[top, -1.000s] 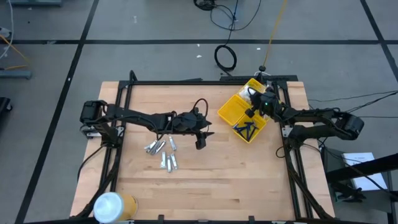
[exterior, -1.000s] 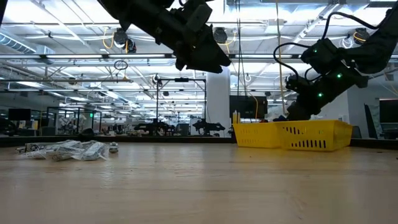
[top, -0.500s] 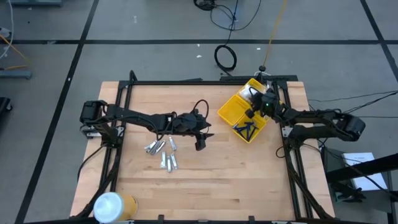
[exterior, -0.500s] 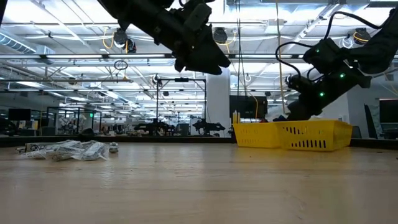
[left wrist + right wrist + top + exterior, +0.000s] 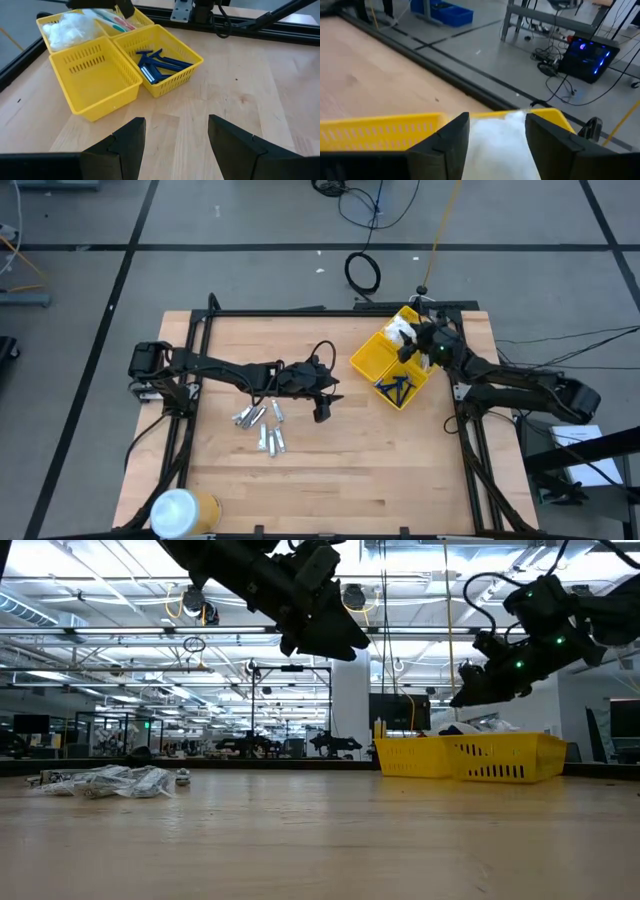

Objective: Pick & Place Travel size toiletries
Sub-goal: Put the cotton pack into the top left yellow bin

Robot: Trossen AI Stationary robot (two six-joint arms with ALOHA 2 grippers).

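Right claw (image 5: 412,338) hangs over the far compartment of the yellow bin (image 5: 368,365), fingers parted with nothing between them; in its wrist view the white packets (image 5: 500,145) lie just below, inside the bin wall. Judgement: a drop-off looks complete here.

Left claw (image 5: 322,406) hovers above the tabletop (image 5: 330,470), well apart from the bin, fingers moderately wide and empty. Just beside it, toward the left arm's base, sits the pile of remaining toiletries (image 5: 260,428): small metal nail clippers in clear plastic wrappers, loosely heaped, some touching or overlapping.

Bin contents: blue razors (image 5: 157,62) in one compartment, white packets (image 5: 70,27) in another, a third compartment bare as far as the left wrist view shows. A fourth holds something with red and green colouring; too small to tell what.

Handling, judged:
- Items look light and small; little grip force needed.
- Clippers rigid, in thin smooth wrappers, likely to slip or squirt sideways if pinched near an end. Take across the middle of the body, fingers square to the long axis.
- Wrappers crinkly and thin; may slide flat on the wood rather than lift.
- Overlapping pieces could come up in pairs; pick an outlying clipper at the pile's edge first.

White-and-yellow cylinder (image 5: 180,512) stands at the near corner, not involved.
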